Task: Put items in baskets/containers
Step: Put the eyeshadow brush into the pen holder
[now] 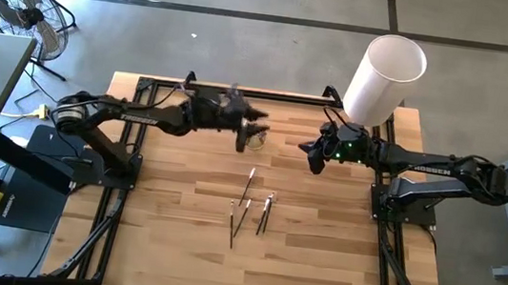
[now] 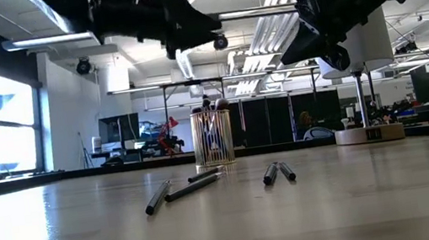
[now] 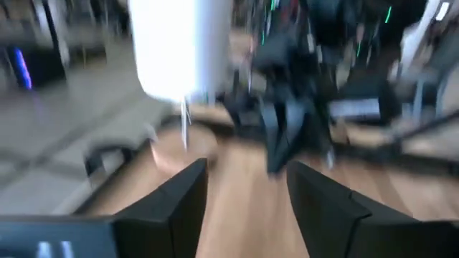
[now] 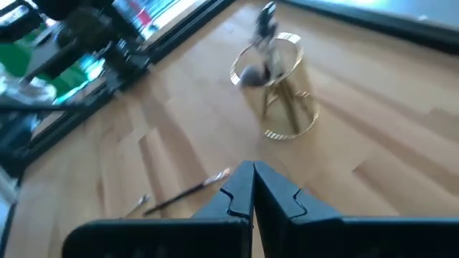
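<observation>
Your left gripper (image 1: 247, 134) hangs above the cup (image 1: 256, 140) near the desk's far edge, jaws spread with nothing between them in the left wrist view, which fits a brush just dropped in, though that's my read only. The cup (image 4: 281, 86) is clear, yellowish, thin-walled and round, upright, with a few brushes standing bristles-up inside; they lean on the rim because the cup is shorter than they are. Your right gripper (image 4: 252, 188) waits raised near the far right side of the desk, jaws pressed together, empty. The remaining brushes (image 1: 248, 209) lie flat around the middle of the desk, about five that I can count, thin dark sticks with silvery ferrules, two of them touching or nearly so. Slim and round, they will probably roll and need a pinch across the handle. The desk (image 1: 317, 265) is pale wood planks, smooth. The white cylinder (image 1: 383, 78) stands at the far right corner, not the target.
</observation>
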You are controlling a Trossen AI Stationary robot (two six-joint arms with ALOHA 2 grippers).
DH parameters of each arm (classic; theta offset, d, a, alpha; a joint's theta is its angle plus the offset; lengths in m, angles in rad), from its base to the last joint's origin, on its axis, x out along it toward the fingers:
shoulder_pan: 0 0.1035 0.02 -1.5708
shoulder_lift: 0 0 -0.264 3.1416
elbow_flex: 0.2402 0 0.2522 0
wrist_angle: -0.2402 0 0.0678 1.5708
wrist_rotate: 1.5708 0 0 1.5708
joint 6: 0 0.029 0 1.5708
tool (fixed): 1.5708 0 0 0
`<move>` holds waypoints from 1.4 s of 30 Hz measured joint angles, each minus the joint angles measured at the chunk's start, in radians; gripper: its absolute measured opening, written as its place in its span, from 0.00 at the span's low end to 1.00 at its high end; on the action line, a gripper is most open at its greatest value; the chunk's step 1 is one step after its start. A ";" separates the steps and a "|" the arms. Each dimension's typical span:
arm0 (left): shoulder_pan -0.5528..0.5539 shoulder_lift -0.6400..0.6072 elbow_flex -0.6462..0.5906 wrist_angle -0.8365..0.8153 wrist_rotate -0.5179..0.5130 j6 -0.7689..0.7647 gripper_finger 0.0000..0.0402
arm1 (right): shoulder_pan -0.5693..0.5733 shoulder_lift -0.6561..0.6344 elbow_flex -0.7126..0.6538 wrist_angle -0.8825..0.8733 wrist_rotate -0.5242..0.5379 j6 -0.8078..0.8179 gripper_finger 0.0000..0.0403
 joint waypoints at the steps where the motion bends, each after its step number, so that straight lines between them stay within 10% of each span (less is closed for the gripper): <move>1: -0.032 -0.002 0.023 -0.093 -0.033 0.000 0.44 | 0.000 0.000 0.000 -0.008 -0.022 -0.012 0.01; 9: -0.228 0.003 0.162 -0.756 -0.242 -0.161 0.19 | 0.012 0.004 0.000 -0.008 -0.108 -0.013 0.01; 15: -0.297 -0.021 0.027 -0.733 -0.238 -0.243 0.03 | 0.096 0.053 0.003 0.080 -0.132 0.059 0.00; 26: -0.304 -0.401 -0.322 -0.637 -0.137 -0.298 0.00 | 0.352 0.434 0.432 -0.331 0.310 0.235 0.00; 35: -0.304 -0.602 -0.350 -0.827 -0.136 -0.232 0.00 | 0.380 0.836 0.928 -1.026 0.344 0.726 0.00; 42: -0.304 -0.624 -0.350 -0.919 -0.092 -0.233 0.00 | 0.377 0.996 1.041 -1.128 0.224 0.861 0.07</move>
